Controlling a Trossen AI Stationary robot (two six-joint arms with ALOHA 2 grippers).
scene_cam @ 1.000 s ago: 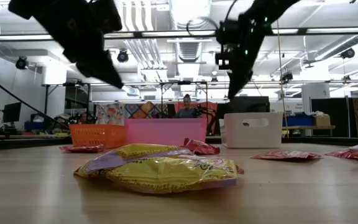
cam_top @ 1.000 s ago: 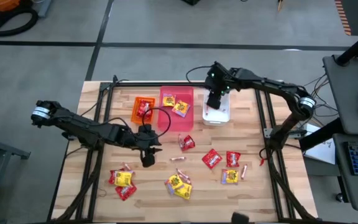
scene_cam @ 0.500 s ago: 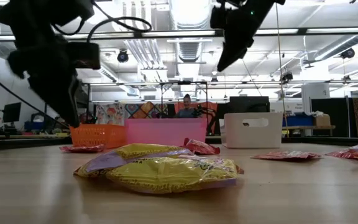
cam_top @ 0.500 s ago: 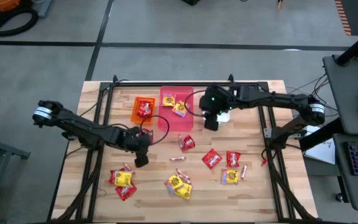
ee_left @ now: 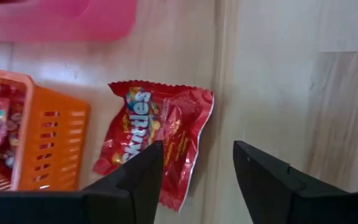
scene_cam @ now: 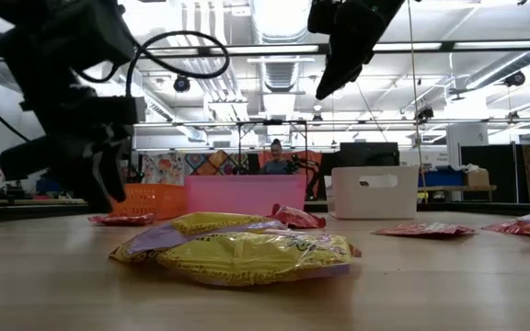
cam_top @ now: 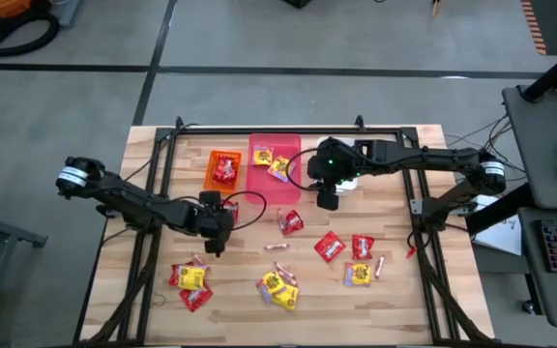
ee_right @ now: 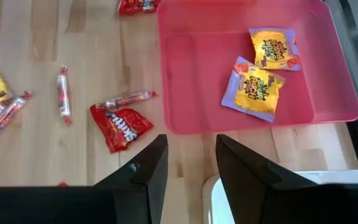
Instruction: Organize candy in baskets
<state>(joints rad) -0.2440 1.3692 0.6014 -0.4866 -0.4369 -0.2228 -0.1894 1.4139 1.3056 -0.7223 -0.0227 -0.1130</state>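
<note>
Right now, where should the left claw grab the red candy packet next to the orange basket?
From straight above, pinching the red packet across its middle. It lies flat on the table, so no edge sticks up. The orange basket sits close beside it, so the open left claw should probably straddle the free sides.

The counter (cam_top: 395,290) was pale, matt planked wood. The pink basket (ee_right: 328,106) was smooth, glossy plastic, the orange basket (ee_left: 61,134) slotted plastic. A red candy packet (ee_left: 157,140) was crinkled, shiny foil.
</note>
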